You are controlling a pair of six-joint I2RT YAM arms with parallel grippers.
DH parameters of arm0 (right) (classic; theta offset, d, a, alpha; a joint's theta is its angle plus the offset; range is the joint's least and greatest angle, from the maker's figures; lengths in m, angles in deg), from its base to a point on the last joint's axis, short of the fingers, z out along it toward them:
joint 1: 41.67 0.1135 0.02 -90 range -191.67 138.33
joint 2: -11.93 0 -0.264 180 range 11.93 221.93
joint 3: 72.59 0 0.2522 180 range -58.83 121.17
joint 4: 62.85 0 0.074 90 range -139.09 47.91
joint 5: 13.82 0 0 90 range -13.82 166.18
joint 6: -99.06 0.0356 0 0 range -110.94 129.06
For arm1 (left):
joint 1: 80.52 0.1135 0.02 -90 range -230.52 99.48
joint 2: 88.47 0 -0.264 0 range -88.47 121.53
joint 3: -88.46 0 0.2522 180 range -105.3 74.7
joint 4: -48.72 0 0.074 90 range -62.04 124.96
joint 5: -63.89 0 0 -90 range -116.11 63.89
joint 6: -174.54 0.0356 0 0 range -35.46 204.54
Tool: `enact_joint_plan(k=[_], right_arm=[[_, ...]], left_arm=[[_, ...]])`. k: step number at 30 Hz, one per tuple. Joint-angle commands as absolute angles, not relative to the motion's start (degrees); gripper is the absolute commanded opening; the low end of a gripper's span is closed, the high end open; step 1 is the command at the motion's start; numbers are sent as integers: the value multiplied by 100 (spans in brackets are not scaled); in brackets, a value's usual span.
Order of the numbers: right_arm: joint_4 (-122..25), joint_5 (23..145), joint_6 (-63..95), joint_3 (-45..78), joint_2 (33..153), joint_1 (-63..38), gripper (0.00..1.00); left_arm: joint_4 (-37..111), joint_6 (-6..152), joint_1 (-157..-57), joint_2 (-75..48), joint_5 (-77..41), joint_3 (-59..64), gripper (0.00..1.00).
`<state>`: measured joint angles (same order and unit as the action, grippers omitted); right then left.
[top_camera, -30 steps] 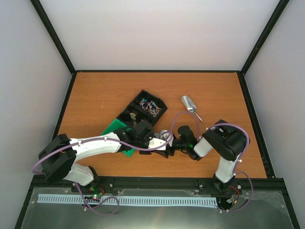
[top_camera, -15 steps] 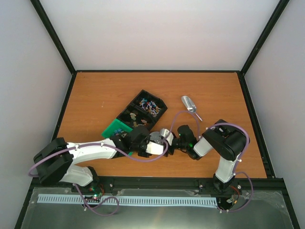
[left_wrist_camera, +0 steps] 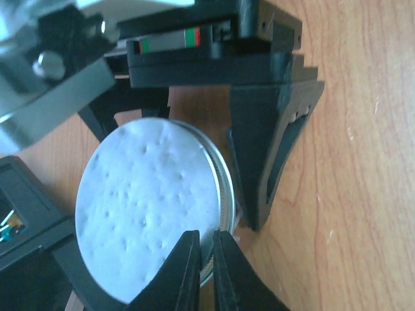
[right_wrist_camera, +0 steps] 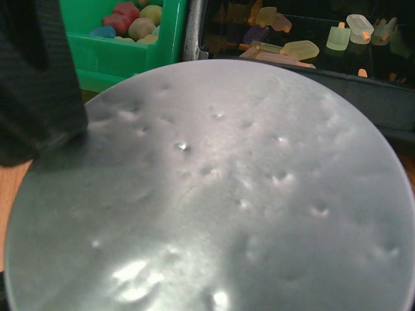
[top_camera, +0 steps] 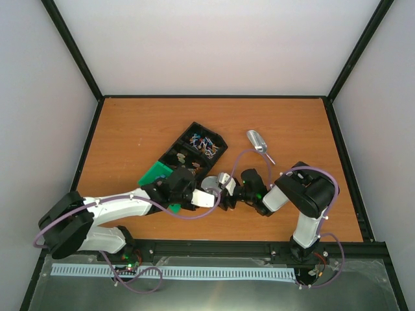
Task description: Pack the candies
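The candies [top_camera: 202, 142] lie as small mixed-colour sweets in a black divided tray [top_camera: 183, 139], also seen in the right wrist view [right_wrist_camera: 285, 46]. In front of the tray a round metal tin with a dimpled silver lid [left_wrist_camera: 149, 207] is held off the table. My right gripper [top_camera: 228, 188] is closed round the tin's sides, one finger [left_wrist_camera: 269, 149] against its wall. My left gripper [left_wrist_camera: 206, 238] is shut on the lid's rim. The lid [right_wrist_camera: 214, 194] fills the right wrist view and hides that gripper's own fingers.
A green bin [top_camera: 154, 172] with round coloured sweets [right_wrist_camera: 133, 19] sits left of the tin, touching the tray's near end. A metal scoop [top_camera: 257, 142] lies on the wooden table [top_camera: 130, 129] right of the tray. Black frame rails border the table.
My left arm has drawn back toward the near left and its jaws have closed on the lid's rim. The right arm and the tin have stayed put.
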<state>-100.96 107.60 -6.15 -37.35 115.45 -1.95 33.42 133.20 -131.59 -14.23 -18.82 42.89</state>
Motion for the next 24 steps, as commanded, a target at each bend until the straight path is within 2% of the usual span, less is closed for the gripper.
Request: enact_joint_plan(k=[1, 9, 17, 24], right_arm=[[-9946, 11213, -889, -3811, 11625, -84, 41], [-9899, 11153, -852, -3778, 11629, -85, 41], [-9853, 11065, -812, -3739, 11651, -87, 41], [-9848, 11044, -802, -3717, 11682, -88, 42]], left_arm=[[2826, 13660, -12697, -1430, -2570, 4478, 7], [2597, 13568, -12429, -1633, -2453, 4343, 10], [1464, 12587, -12449, -1757, -1573, 3297, 23], [1265, 12608, -12705, -1645, -1071, 3041, 30]])
